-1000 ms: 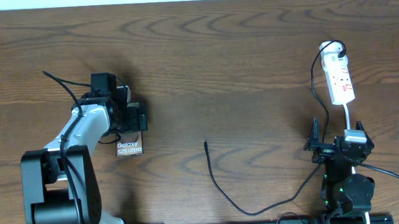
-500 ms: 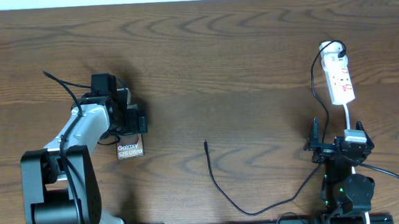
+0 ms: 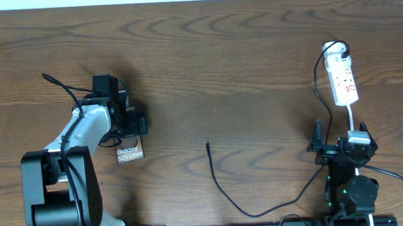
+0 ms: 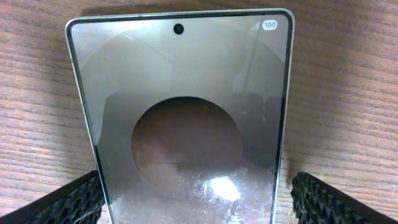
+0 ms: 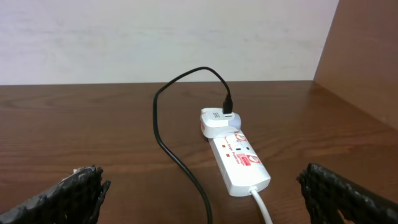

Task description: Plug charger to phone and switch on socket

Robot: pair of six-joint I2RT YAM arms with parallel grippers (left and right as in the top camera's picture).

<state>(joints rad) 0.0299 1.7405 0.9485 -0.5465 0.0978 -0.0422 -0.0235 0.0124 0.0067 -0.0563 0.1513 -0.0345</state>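
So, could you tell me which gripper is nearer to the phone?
Left. The left gripper straddles the phone, its jaws open either side; the right gripper sits far across the table, near the socket.

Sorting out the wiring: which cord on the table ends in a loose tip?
The thin black charger cable: its small plug tip lies loose, plugged into nothing, whereas the white cord is joined to the socket.

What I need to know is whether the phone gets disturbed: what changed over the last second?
The phone has slid slightly toward the near edge of the table, straddled by the open left gripper, which grips nothing. The charger, the socket and the open right gripper stayed put.
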